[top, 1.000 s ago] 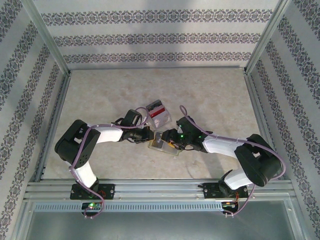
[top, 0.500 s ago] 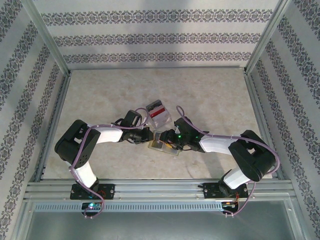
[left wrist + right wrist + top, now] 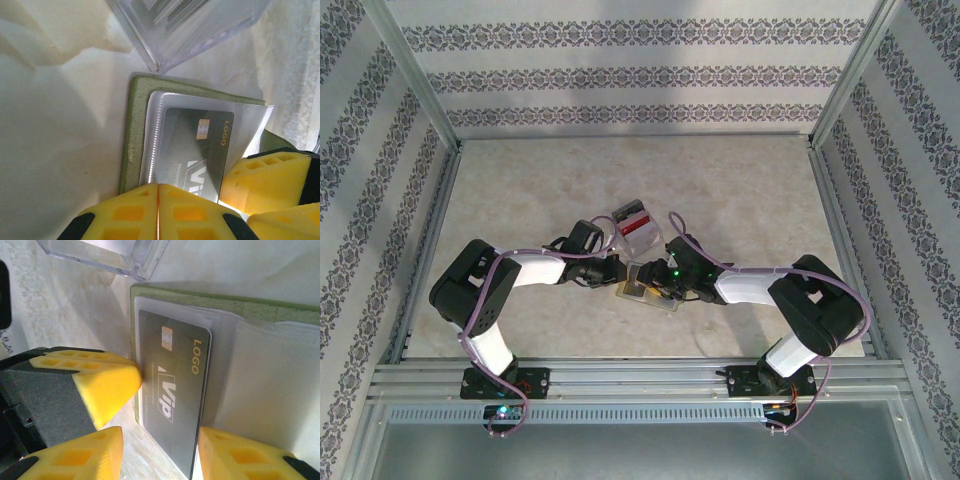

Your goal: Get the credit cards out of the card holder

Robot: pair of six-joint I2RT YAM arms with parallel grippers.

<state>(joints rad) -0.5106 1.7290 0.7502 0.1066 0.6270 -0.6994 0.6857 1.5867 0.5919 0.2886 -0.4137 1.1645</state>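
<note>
A pale marbled counter [image 3: 740, 190] lies inside a booth of patterned walls [image 3: 640, 75], and the work sits at its middle, where the two arms meet.

The left jaws are pressed together, their yellow pads [image 3: 125, 215] sitting at the edge of the open card holder [image 3: 132, 145]. I cannot tell whether they nip that edge or only bear down on it. The right jaws are spread, one finger to each side of the end of a dark card [image 3: 175, 385]. One finger is at the card's edge and the other is a little clear of it, so nothing is pinched yet. The card rests in a clear sleeve [image 3: 270, 375], and its near end seems to poke past the green cover. A clear box [image 3: 635, 222] of other things stands just beyond the holder.

The likeliest slip is that the right jaws close on sleeve and card together. A pull would then drag the whole holder, which is steadied at one edge alone and could swing or slide toward the box. The card is thin and glossy, so a poor bite could let it shoot free. The two sets of pads also sit very close and could knock each other.
</note>
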